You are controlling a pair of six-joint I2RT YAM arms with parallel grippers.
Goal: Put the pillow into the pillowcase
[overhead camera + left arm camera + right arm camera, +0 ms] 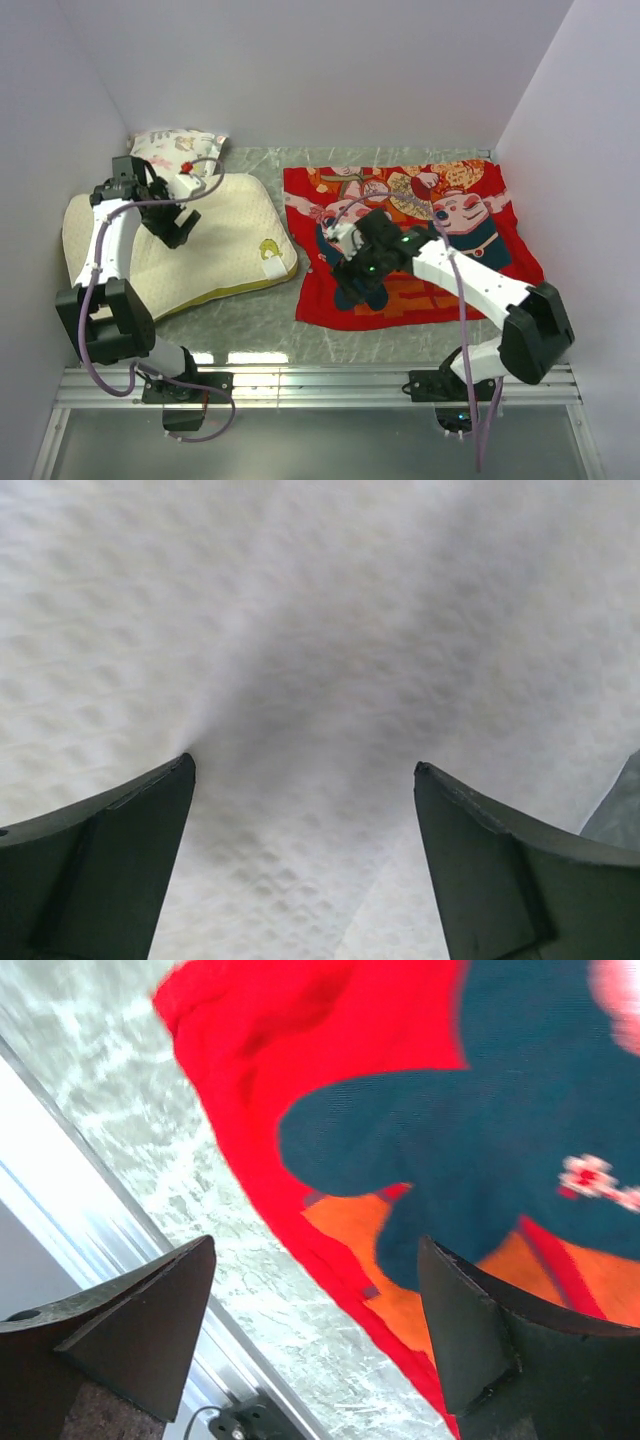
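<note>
The left gripper (180, 232) hovers over the cream pillow (225, 240), which lies at the table's (250, 320) 9 o'clock; its jaws are spread wide with only quilted fabric between them, and contact cannot be judged. At 3 o'clock the red pillowcase (470, 250) lies flat, close beside the pillow. The right gripper (360, 285) hangs over the pillowcase's 7 o'clock corner, jaws spread and holding nothing.

no readable text — pillow (225, 225) logo, pillowcase (470, 215) print too small to read
</note>
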